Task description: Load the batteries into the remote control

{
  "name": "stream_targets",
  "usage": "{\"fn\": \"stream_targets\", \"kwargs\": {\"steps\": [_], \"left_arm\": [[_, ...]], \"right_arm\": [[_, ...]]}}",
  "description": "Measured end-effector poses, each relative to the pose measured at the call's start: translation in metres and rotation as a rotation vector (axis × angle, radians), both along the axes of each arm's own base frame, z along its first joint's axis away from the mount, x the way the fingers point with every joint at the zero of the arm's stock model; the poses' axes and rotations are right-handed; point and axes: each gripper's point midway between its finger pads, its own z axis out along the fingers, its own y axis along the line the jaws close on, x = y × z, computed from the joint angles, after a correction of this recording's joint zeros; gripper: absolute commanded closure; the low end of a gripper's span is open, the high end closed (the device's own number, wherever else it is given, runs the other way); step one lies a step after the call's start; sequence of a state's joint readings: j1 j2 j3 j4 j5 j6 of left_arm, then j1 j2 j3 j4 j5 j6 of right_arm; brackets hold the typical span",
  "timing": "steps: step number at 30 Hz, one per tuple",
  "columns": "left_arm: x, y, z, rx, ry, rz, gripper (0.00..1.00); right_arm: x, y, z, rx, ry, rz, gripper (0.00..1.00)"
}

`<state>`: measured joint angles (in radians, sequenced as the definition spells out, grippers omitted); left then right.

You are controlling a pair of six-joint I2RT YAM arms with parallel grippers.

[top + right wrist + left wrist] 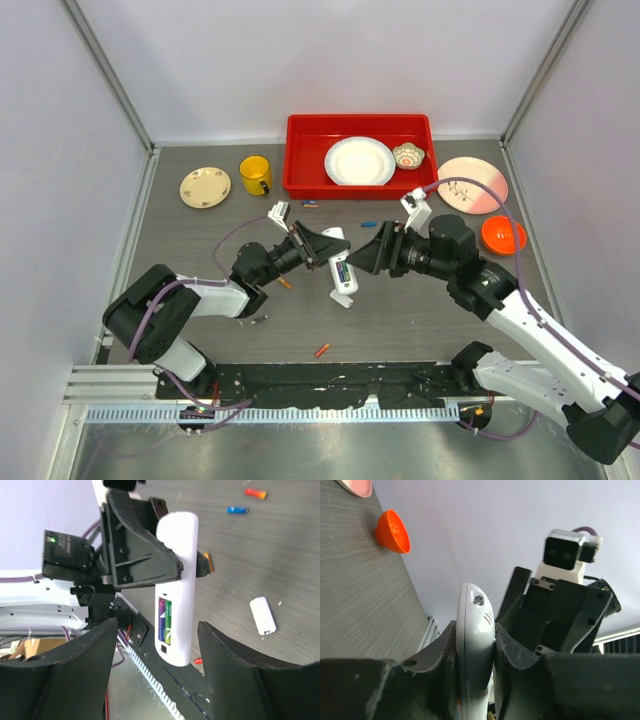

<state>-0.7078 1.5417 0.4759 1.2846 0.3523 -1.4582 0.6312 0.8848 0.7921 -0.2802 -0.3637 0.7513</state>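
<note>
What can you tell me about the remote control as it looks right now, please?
The remote control is a white oblong plastic handset with rounded ends, clamped between the fingers of the left gripper, apparently off the table. Its back faces the right wrist camera: the open compartment shows a green and purple battery, and its white cover lies apart on the table. Nothing else touches it.

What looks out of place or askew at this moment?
Spare batteries lie scattered over the table. The remote has its back open, and its cover lies loose on the table.
</note>
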Motion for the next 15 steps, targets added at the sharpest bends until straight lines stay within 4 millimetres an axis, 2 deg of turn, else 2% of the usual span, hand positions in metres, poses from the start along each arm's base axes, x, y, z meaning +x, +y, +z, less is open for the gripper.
{"fn": "stream_targets", "kwargs": {"steps": [2,4,7,11,15], "left_arm": [[0.004,0.003,0.000,0.001,-0.001,0.008,1.00],[0.010,0.010,-0.002,0.004,0.001,0.027,1.00],[0.019,0.030,-0.006,0.011,0.012,0.072,1.00],[0.021,0.068,-0.005,-0.002,0.017,0.141,1.00],[0.010,0.091,-0.010,-0.003,0.016,0.172,1.00]], "right_arm": [[0.005,-0.008,0.019,-0.002,-0.062,-0.046,0.30],[0.008,-0.015,0.024,-0.013,-0.092,-0.083,0.33],[0.016,-0.031,0.010,-0.091,-0.099,-0.161,0.41],[0.018,-0.039,-0.039,-0.220,-0.041,-0.176,0.41],[0.000,-0.037,-0.109,-0.432,0.046,-0.103,0.38]]}}
